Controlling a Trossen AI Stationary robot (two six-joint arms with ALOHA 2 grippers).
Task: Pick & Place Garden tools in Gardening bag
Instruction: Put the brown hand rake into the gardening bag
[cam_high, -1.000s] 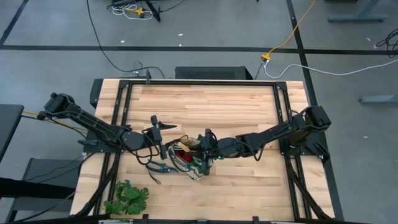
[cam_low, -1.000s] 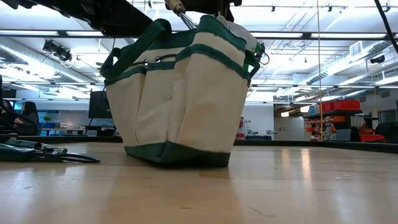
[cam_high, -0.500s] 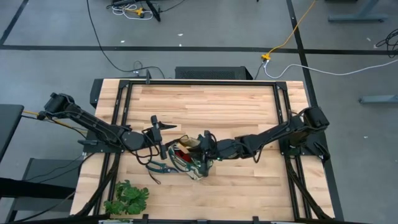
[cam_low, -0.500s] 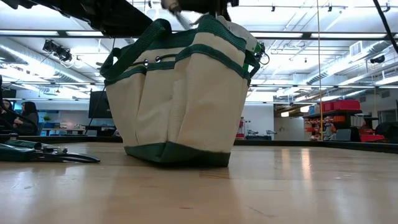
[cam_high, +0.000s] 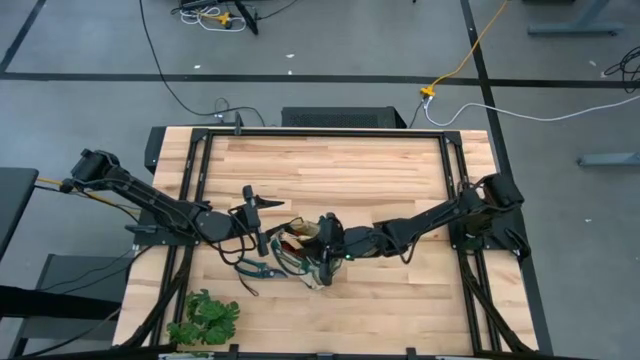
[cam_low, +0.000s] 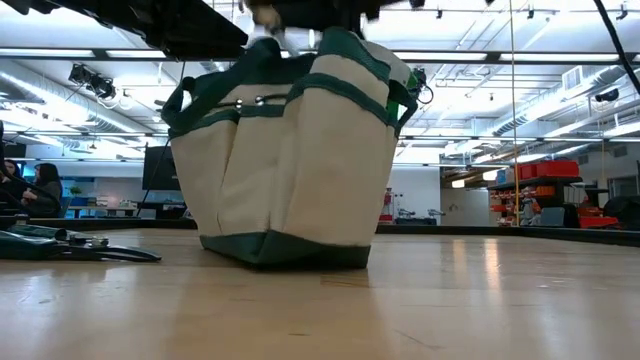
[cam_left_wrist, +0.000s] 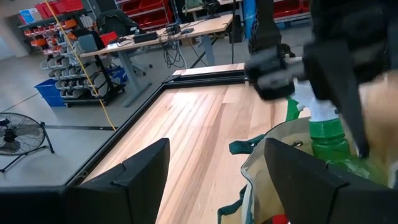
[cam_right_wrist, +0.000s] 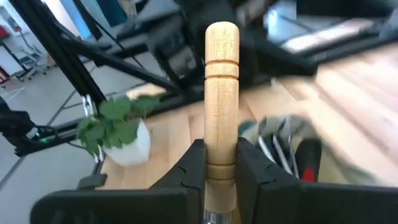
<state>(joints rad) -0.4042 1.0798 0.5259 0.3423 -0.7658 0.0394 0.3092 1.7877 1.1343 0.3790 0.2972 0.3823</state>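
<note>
Our right gripper (cam_right_wrist: 221, 163) clamps the stiff, light hand rake (cam_right_wrist: 221, 93) mid-handle over the soft gardening bag (cam_low: 285, 160) near the table's middle

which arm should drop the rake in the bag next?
Right. The right gripper is shut on the wooden-handled rake and sits over the gardening bag. The left gripper is open and empty beside the bag.
</note>
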